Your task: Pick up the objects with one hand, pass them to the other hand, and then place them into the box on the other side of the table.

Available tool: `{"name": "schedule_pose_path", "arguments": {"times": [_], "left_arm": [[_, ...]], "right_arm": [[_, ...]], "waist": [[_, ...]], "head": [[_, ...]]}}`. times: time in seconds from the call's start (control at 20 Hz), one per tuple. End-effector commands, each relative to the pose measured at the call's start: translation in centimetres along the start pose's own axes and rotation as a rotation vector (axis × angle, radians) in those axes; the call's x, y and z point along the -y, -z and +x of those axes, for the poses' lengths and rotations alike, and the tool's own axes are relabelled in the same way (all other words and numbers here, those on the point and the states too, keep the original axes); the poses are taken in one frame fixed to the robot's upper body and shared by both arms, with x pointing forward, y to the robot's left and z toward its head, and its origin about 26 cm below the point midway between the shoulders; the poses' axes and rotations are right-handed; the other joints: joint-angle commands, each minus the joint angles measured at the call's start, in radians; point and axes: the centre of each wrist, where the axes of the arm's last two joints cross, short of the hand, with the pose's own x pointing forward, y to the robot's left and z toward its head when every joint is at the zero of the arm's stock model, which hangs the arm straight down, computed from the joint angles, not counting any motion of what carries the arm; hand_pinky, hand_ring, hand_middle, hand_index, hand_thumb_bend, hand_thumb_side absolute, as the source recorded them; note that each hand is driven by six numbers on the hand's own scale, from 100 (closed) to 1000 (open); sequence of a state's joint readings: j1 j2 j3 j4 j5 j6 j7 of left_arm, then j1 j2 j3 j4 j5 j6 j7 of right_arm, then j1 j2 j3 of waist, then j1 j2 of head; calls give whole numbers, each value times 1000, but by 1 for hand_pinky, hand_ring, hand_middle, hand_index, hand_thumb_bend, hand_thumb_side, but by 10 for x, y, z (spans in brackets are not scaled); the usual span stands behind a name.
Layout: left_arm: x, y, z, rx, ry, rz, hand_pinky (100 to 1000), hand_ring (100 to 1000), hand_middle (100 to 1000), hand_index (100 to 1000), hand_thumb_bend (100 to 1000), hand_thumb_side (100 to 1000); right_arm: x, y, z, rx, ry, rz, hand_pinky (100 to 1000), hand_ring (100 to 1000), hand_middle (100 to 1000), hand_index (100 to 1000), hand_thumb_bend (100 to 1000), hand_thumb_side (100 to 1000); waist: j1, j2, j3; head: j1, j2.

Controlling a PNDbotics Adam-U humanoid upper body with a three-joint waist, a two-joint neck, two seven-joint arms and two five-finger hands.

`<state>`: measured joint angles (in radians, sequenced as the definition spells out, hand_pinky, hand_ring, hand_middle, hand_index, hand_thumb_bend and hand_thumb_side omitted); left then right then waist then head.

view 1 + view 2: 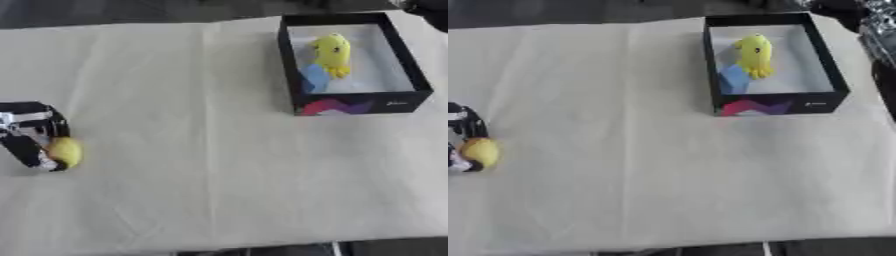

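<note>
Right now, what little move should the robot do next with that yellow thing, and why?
Probably lift it and carry it toward the middle of the table for the handover. The left hand has its fingers curled round a small yellow object at the table's left edge, while the black box, already holding a yellow toy and a blue piece, sits far right. The right hand barely shows at the upper right corner.

Both head cameras look steeply down on the counter (219, 150) from above; they share nearly all of it, with the box (776, 107) at far right.
</note>
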<state>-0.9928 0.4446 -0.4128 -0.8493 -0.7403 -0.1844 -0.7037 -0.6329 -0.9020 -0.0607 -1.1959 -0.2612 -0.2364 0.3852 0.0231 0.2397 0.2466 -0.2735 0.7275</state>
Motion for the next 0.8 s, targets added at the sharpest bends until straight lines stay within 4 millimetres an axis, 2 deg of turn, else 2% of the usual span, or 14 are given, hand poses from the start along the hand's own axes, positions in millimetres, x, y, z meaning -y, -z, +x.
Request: {"name": "schedule_pose_path", "arguments": {"times": [0.05,0.3,0.8], "left_arm": [[-7,-6,-1,-5,7,8,763,676,597,631,375,100],[-14,-11,1,-1,-3,36,765,670,579,590,364,100],[-29,-27,-3,-12,-33,102,756,657,573,582,390,100]], "right_arm": [[15,-1,11,15,-32,-23,981,1000,823,1000,100,464],[15,-1,10,13,-34,-24,982,1000,824,1000,100,463],[17,-1,12,16,-34,-23,981,1000,823,1000,100,462]], "waist": [[-3,-23,-3],[-1,-25,-3],[2,-29,-3]], "head": [[3,-2],[3,-2],[2,-7]]}}
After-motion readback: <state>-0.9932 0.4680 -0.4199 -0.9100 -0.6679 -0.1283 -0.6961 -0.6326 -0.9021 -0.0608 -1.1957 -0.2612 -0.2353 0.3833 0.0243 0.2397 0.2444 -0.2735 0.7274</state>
